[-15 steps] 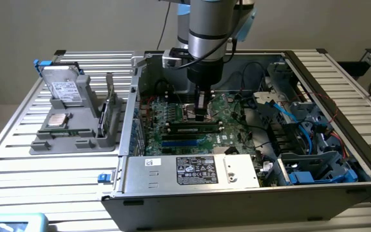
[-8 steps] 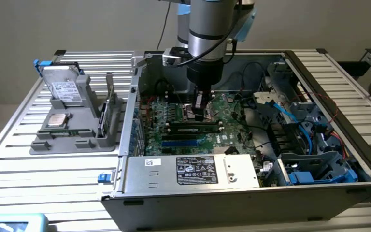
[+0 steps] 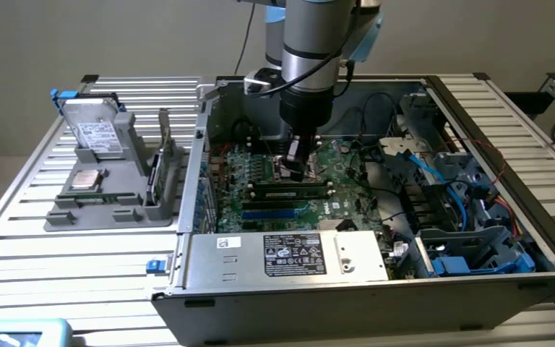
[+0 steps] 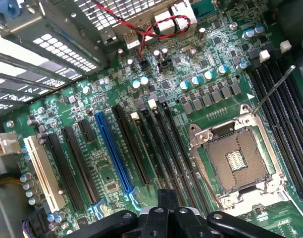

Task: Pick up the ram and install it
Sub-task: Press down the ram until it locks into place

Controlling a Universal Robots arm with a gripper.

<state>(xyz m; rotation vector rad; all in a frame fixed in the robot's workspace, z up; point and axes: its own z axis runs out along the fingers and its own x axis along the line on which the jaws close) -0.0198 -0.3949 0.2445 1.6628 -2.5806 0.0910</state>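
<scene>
in the exterior view, an open grey metal computer case [image 3: 258,303] is seen lying on a slatted metal worktop [image 3: 66,260]; the black claw [image 3: 295,168] of the silver arm is lowered into the case, over the green motherboard [image 3: 258,173]; its fingers are pressed together, and nothing can be made out between them; a thin, long green ram stick with dark chips [image 3: 290,193] is seated in a slot just below the claw tip, apart from it; a grey holder tray [image 3: 95,210] with a silver hard drive [image 3: 97,135] is set on the worktop at the exterior view's left; in the wrist view, the claw [image 4: 164,210] is held close above the green motherboard [image 4: 181,74], beside an open silver processor socket [image 4: 235,161] and a long blue slot [image 4: 114,153].
</scene>
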